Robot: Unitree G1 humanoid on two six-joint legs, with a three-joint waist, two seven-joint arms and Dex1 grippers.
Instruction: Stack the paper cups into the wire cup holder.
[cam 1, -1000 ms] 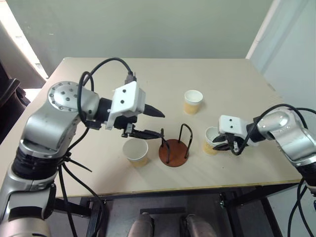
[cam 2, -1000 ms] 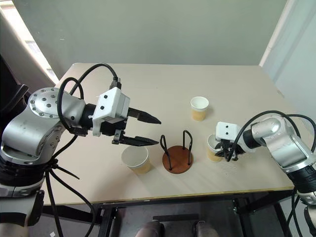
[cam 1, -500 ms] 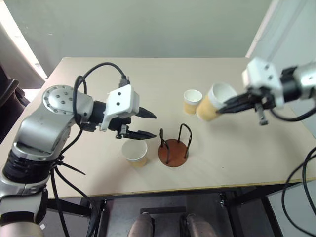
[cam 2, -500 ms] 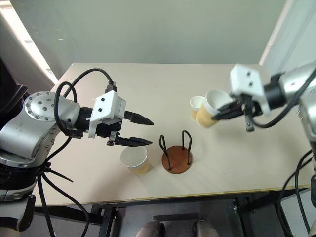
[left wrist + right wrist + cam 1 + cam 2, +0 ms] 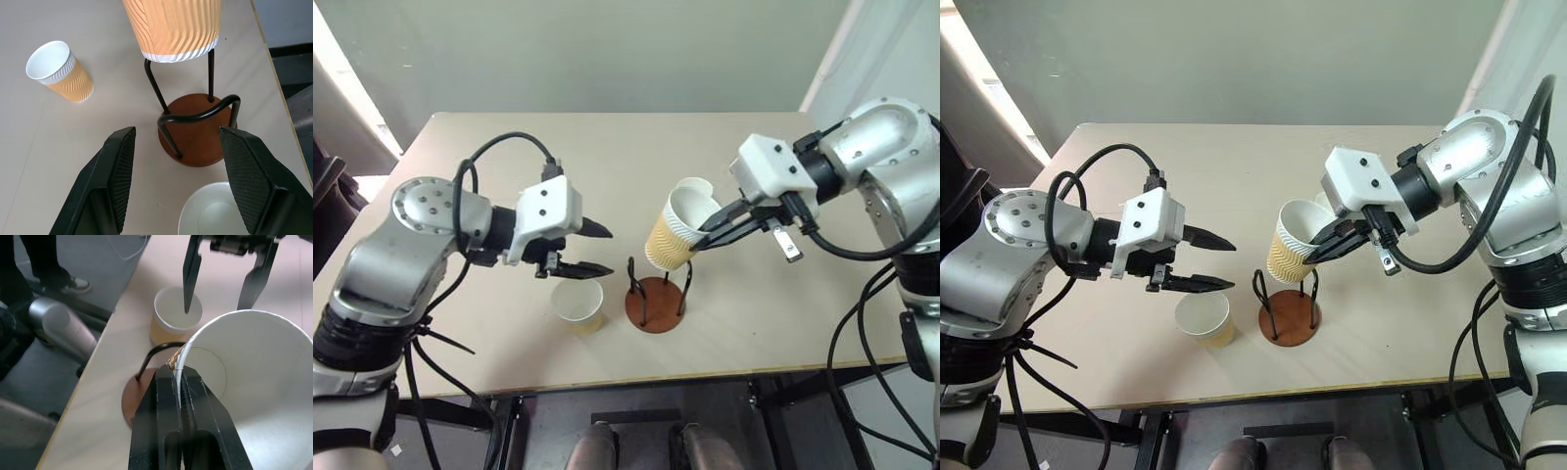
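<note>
1. nearest the front edge of the desk (image 5: 460, 362) stands one paper cup (image 5: 579, 303), upright and mouth up, just to the left of the wire cup holder (image 5: 656, 294).
2. the left gripper (image 5: 599, 249) hangs just above that cup with its two fingers spread wide and nothing between them, pointing toward the holder.
3. the holder stands at the middle of the desk, its brown disc flat and its black wire loops rising straight up, so its long axis is vertical and it takes a cup from above.
4. the right gripper (image 5: 707, 233) is pinched onto the rim of the held cup (image 5: 677, 230), one finger inside the wall and one outside.
5. that cup hangs above the holder's loops, tilted, its base down and left, its mouth up and right toward the gripper.
6. judged from this, the coming move turns on bringing the cup's axis upright and its base over the centre of the loops; the right arm is the one placed to do it.
7. farthest back, a third cup (image 5: 698, 185) stands on the desk behind the held cup, partly hidden.
</note>
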